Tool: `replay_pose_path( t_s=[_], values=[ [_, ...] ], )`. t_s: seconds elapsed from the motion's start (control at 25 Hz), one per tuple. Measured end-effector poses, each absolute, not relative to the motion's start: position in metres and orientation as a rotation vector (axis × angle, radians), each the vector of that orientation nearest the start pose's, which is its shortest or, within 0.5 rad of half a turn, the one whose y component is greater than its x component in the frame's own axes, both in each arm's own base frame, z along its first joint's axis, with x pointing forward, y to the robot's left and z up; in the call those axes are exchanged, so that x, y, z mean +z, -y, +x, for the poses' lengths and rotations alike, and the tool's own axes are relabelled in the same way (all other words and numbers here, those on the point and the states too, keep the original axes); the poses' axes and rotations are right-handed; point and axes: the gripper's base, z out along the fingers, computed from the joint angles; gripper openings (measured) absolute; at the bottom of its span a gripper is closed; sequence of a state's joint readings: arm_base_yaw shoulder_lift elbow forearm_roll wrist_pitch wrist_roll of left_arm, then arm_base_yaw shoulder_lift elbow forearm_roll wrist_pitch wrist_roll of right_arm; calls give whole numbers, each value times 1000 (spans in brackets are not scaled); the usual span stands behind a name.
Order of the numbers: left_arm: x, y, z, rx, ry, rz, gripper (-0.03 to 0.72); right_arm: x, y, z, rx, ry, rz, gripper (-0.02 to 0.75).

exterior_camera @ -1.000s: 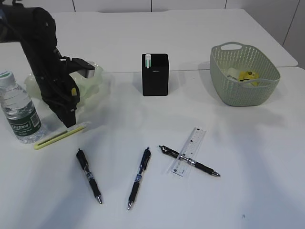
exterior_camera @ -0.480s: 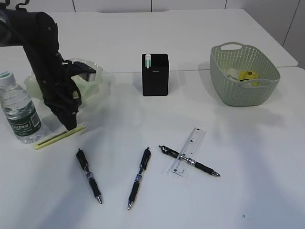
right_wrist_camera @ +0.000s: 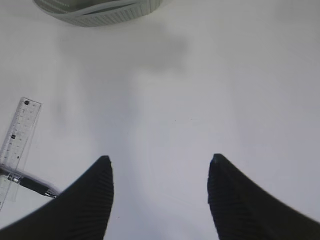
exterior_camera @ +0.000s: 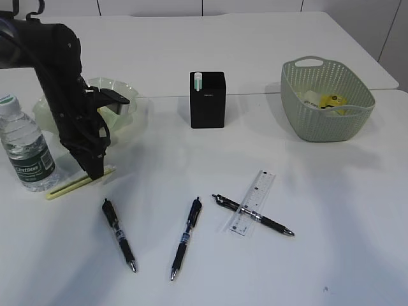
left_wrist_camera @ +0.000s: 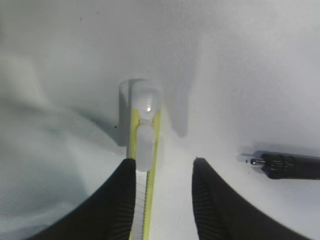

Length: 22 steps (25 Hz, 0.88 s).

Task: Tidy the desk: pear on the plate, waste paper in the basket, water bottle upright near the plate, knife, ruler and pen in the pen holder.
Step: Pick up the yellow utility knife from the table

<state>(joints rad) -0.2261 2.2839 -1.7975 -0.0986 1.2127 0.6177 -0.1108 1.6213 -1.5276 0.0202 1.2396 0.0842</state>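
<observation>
In the exterior view, the white tabletop (exterior_camera: 268,64) is seen with much bare surface behind the pen holder and along the near right edge. At the far left edge the water bottle (exterior_camera: 24,146) stands upright, just beside the plate (exterior_camera: 124,95), which is largely hidden by the left arm. The left gripper (exterior_camera: 95,171) is coming down just above the yellow-green knife (exterior_camera: 70,183) lying flat on the tabletop. Three pens (exterior_camera: 119,234) lie in the near middle; the rightmost is crossed by the clear ruler (exterior_camera: 255,201). The black pen holder (exterior_camera: 208,99) holds one pale green-and-white item at its left corner. The basket (exterior_camera: 325,99) at the right holds yellow and white paper.

In the left wrist view, the jaws are parted and are still above the tabletop, with the knife (left_wrist_camera: 142,150) below in line with the left finger; no grip is closed. A pen tip (left_wrist_camera: 285,165) lies to the right.

In the right wrist view, the right gripper (right_wrist_camera: 160,190) is held wide apart and empty above bare tabletop, with the ruler (right_wrist_camera: 17,135) at the left and the basket rim (right_wrist_camera: 95,12) at the top.
</observation>
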Motion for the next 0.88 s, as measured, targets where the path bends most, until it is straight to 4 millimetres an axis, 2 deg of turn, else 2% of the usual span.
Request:
replay_pose_path(
  t_s=[0.24,0.68,0.88],
  values=[
    [139,109,437,-158,-2915,1244,321,337,35,331,22,-2803,279,473],
    [139,109,438,-148,-2905,1241,326,337,35,331,21,-2803,273,473],
    [128,109,439,-150,-2921,1248,327,342,35,332,21,-2786,271,473]
  ],
)
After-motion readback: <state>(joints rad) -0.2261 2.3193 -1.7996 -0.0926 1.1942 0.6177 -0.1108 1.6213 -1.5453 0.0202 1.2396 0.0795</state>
